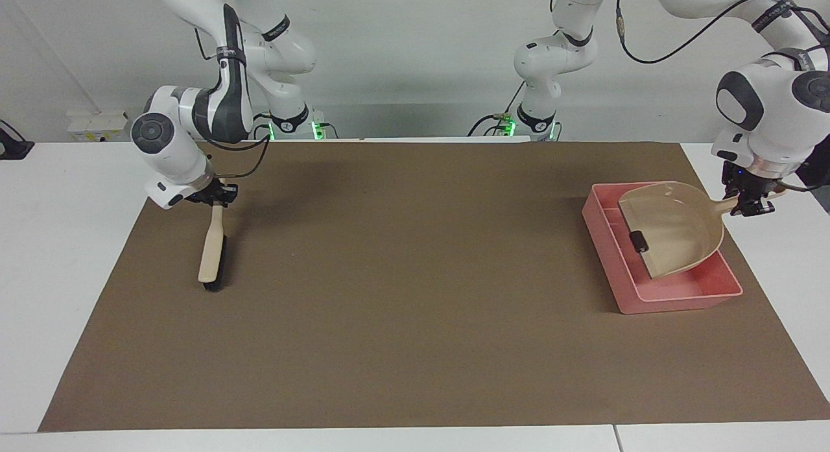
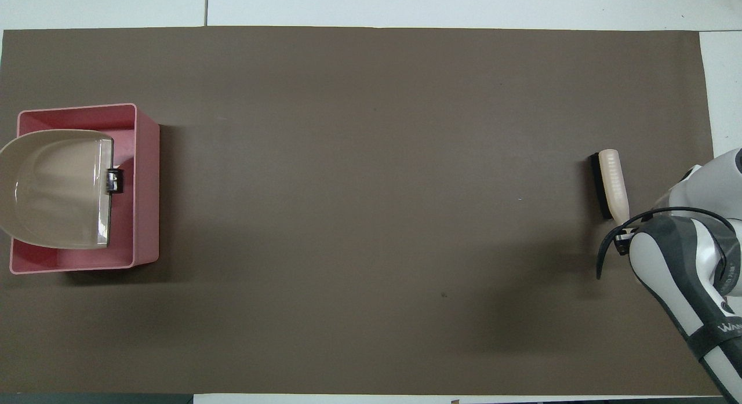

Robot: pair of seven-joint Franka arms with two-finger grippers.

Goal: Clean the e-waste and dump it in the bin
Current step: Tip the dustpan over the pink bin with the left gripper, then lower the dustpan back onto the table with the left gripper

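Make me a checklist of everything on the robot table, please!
Surface: brown mat on a white table.
Job's things: pink bin at the left arm's end; beige dustpan tilted over it; one small dark bit at the dustpan's lip. The white-grey bit with the green patch is not seen.
Clutter: nothing seen.
Grippers: left gripper holds the dustpan's handle; right gripper holds the brush by its handle, bristles on the mat.
Cables: black cables on both arms, and near the bases.
Surroundings: plain wall; a box at the table's edge.
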